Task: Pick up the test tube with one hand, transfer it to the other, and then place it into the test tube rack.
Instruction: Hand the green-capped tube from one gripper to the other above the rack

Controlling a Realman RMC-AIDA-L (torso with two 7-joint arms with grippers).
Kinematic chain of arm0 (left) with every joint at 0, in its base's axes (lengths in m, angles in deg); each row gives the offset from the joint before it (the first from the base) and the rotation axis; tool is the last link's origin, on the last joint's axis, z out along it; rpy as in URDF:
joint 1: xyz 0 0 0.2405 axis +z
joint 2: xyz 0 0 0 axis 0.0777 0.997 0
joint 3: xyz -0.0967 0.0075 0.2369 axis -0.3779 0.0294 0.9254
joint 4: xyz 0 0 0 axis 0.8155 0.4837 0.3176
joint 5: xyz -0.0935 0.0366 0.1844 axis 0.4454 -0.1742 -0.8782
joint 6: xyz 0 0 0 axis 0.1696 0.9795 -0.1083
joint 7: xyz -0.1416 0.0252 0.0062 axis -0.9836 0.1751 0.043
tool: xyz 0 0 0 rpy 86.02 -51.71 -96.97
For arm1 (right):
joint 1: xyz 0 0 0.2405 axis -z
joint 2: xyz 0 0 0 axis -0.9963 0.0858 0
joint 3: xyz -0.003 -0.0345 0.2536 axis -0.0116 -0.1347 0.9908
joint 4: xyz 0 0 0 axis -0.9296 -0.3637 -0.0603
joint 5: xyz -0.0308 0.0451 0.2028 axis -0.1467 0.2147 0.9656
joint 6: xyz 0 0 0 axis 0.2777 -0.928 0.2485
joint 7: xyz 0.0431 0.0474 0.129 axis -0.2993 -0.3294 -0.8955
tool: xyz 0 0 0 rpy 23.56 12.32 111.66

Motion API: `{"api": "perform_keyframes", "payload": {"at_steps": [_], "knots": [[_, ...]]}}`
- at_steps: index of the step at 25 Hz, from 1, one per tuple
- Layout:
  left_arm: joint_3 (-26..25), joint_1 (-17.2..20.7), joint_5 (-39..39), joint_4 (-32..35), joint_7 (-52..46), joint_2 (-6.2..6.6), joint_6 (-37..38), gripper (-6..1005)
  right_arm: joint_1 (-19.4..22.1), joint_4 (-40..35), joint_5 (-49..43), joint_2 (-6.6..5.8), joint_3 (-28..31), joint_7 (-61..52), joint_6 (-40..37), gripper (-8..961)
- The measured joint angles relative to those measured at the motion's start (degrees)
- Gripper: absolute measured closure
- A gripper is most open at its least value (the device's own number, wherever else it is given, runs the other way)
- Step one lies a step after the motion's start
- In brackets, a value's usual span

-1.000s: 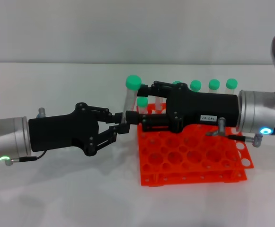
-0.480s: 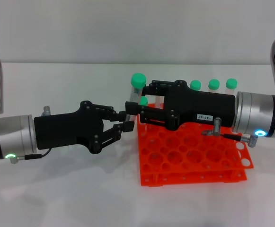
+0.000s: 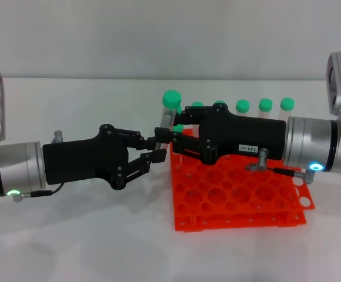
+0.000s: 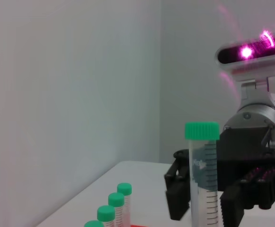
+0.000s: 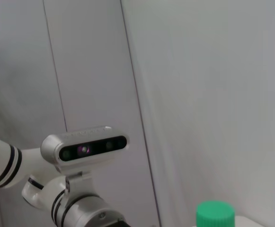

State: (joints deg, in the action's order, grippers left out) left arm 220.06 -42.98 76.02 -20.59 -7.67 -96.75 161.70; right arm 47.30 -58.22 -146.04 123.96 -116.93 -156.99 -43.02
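The test tube (image 3: 166, 119), clear with a green cap, stands almost upright in mid-air just left of the orange test tube rack (image 3: 240, 197). My left gripper (image 3: 157, 148) is shut on its lower end. My right gripper (image 3: 172, 138), the one with the white label, reaches in from the right, its jaws open on either side of the tube's middle. In the left wrist view the tube (image 4: 202, 175) stands between the right gripper's fingers (image 4: 177, 201). The right wrist view shows only its green cap (image 5: 215, 215).
Several other green-capped tubes (image 3: 265, 106) stand in the rack's back row, behind my right gripper; four of them show in the left wrist view (image 4: 117, 203). The rack's front holes are empty. White table all around.
My left gripper carried the tube slightly right. My right gripper moved left, bringing its fingers around the tube. Little movement in the last half second.
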Motion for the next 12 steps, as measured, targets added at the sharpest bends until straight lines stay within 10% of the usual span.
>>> {"api": "perform_keyframes", "payload": {"at_steps": [12], "knots": [[-0.01,-0.18,0.03,0.01,0.04,-0.04,-0.39,809,0.58,0.19,1.78,-0.09,-0.39,2.29,-0.06,723]]}}
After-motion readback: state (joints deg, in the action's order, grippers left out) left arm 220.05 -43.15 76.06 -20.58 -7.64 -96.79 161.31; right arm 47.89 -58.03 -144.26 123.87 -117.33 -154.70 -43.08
